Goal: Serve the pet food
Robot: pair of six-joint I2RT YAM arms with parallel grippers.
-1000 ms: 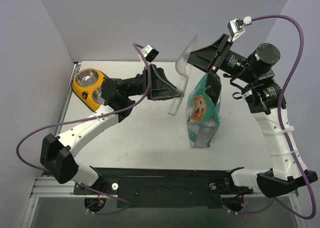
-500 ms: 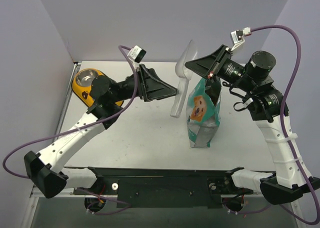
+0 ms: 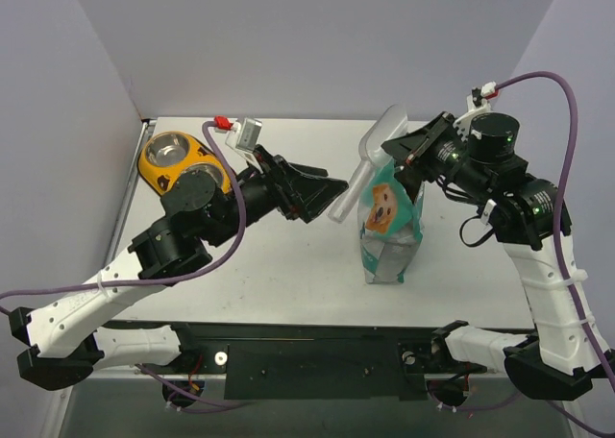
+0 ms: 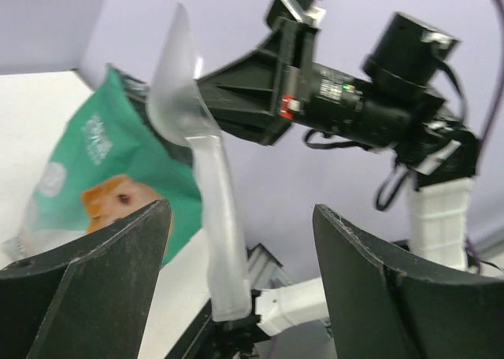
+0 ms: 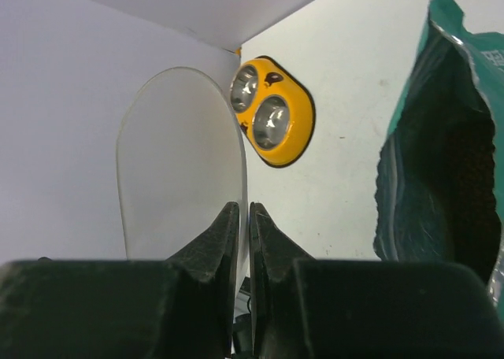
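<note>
Above the surface (image 3: 288,265), beside the open pouch (image 3: 392,229), the clear scoop (image 3: 375,145) looks mid-handover. The right tool (image 5: 239,209) is clamped on the scoop's thin wall, and the left tool (image 4: 242,209) is spread wide either side of the handle (no contact visible). Next, I judge, the left must close there before the right lets go. No pet food shows; the pouch's dark mouth presumably holds it. Both steel bowls (image 5: 272,128) of the yellow feeder (image 3: 149,174) look empty.
</note>
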